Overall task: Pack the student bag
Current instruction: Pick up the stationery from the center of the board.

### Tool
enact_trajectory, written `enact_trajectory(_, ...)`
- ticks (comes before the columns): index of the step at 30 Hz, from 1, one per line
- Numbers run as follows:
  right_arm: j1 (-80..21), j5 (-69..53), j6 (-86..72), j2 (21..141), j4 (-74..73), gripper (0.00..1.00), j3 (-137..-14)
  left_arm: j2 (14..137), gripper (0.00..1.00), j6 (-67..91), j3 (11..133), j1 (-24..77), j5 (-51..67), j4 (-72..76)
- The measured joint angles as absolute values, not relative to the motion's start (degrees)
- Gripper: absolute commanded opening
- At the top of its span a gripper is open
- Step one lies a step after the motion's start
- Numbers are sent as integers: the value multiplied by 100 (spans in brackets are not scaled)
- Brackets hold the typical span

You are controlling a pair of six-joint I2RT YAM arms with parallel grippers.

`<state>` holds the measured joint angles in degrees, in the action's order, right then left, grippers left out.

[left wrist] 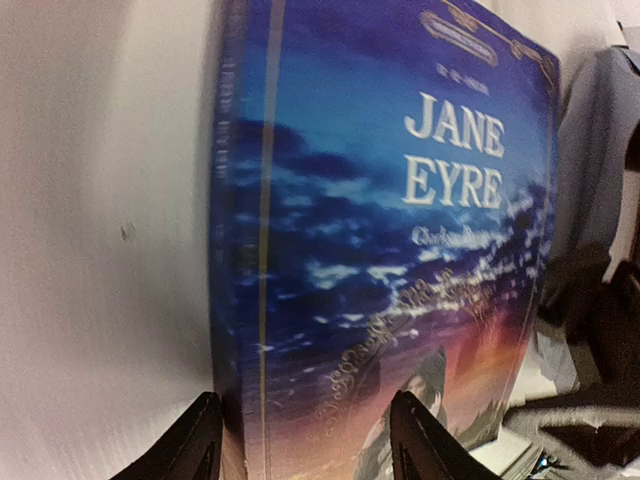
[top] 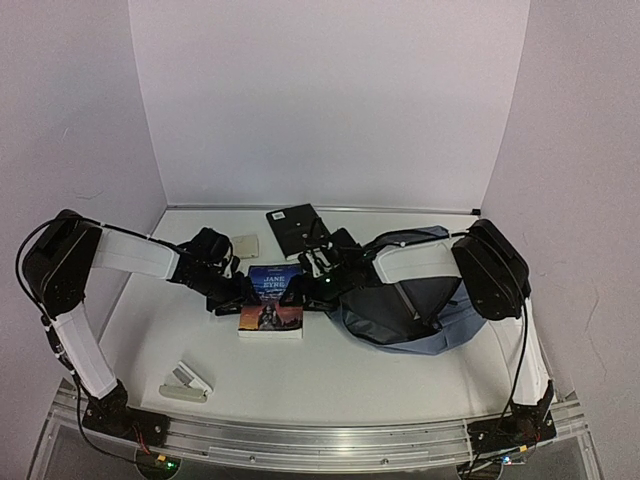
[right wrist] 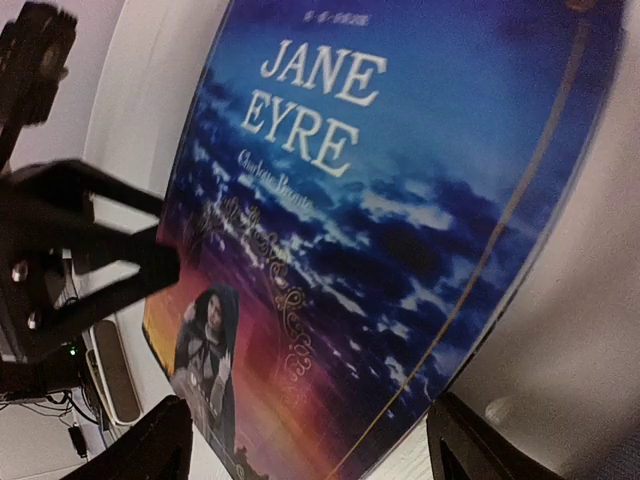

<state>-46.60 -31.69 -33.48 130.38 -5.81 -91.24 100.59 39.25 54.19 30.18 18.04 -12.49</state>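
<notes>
Firstly, surface: a white surface [top: 330,385], walled in white on three sides.
Student bag: the blue-grey student bag [top: 440,335] is slumped right of centre, dark lining exposed, partly covered by the right arm [top: 420,262].
Book: a "Jane Eyre" paperback [top: 271,305] is laid flat just left of the bag, long axis running far to near, flanked by both sets of jaws.
Notebook: a black notebook [top: 297,228] is placed behind the paperback.
Left side: the left jaws are parted wider than the paperback's spine, which is straddled; no clamp is seen.
Right side: the right jaws are spread wide over the opposite edge; nothing is grasped.
Stapler: a pale stapler [top: 187,382] is seen near the base of the left arm [top: 130,255].
Pad: a small cream pad [top: 245,245] is set beside the notebook.
Bearing: the bag is found to the right of both jaws, nearer the right arm, so the paperback would probably be carried rightward.
</notes>
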Motion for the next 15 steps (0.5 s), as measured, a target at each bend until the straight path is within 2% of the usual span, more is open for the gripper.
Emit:
enact_trajectory(2,-4646,-3122,-3352,13043,-565,69,-9124,9854,73,4052,5246,3128,1789,-1211)
enact_trajectory(4,-4623,-3125,-3331,13048,-556,64,-9124,9760,74,4121,5251,3207,1646,-1239)
enact_trajectory(7,-4613,-3139,-3295,13050,-569,52,-9124,9842,72,4104,5480,3213,1370,-1378)
enact_trajectory(11,-4560,-3289,-3287,13050,-597,42,-9124,10260,67,4171,5713,3166,1339,-1222)
enact_trajectory(15,-4491,-3489,-3282,13039,-650,38,-9118,10415,64,4335,5676,3099,1378,-926)
